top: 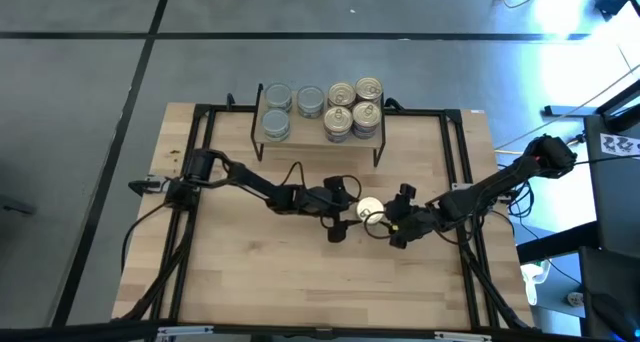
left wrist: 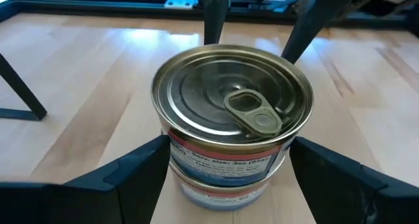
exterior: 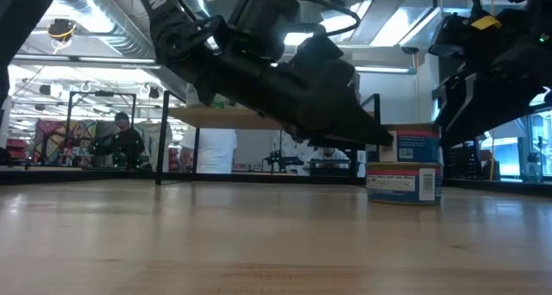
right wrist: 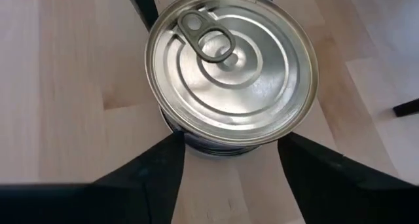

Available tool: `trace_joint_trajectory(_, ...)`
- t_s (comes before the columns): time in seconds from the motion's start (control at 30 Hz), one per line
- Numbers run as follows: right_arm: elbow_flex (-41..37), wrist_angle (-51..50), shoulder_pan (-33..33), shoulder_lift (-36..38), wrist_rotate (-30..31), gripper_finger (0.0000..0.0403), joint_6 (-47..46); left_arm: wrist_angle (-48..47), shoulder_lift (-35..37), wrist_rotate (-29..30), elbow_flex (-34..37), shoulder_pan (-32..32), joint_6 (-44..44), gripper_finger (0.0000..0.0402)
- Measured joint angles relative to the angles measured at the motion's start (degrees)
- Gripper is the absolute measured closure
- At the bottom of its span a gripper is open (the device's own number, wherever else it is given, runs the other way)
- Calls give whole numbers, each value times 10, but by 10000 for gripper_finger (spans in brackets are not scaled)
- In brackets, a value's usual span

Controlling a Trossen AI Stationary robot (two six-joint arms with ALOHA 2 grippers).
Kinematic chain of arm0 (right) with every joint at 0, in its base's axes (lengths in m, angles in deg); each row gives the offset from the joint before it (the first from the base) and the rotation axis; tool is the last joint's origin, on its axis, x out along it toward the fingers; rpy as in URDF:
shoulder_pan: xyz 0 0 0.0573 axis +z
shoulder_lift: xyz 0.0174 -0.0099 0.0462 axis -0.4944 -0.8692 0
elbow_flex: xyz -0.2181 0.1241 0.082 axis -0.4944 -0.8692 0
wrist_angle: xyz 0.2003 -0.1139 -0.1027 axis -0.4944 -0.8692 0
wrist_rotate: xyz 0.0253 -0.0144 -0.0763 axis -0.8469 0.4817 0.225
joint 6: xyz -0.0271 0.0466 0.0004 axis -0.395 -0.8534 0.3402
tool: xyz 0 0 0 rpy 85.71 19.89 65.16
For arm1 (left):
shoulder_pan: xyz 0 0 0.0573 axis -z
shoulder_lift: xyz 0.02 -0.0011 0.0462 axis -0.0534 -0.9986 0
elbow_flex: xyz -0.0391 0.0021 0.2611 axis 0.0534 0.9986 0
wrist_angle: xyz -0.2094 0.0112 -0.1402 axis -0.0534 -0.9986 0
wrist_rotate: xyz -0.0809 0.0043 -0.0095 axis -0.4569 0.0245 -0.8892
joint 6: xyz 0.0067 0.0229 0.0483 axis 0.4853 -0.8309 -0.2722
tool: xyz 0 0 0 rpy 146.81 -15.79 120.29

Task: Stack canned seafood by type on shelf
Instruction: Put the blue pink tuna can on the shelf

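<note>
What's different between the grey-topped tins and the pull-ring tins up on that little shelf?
The grey-topped tins have plain lids; the pull-ring tins carry ring tabs and look more golden. From above, three grey-topped lids show, against four pull-ring lids set in a square. The grey-topped tins sit toward the left arm's end of the shelf, the pull-ring tins toward the right arm's end. Both kinds are round and upright.
</note>
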Motion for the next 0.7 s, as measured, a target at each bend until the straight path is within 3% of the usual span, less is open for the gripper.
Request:
trace_joint_trajectory(0.3,37,19,0,0,10,160,28,-128,70,18,1,18,5,94)
trace_joint_trajectory(0.53,46,200,-1,-36,10,160,100,-260,111,19,0,42,55,94)
trace_joint_trajectory(0.7,45,247,-23,-94,-22,160,106,-314,111,38,1,64,92,94)
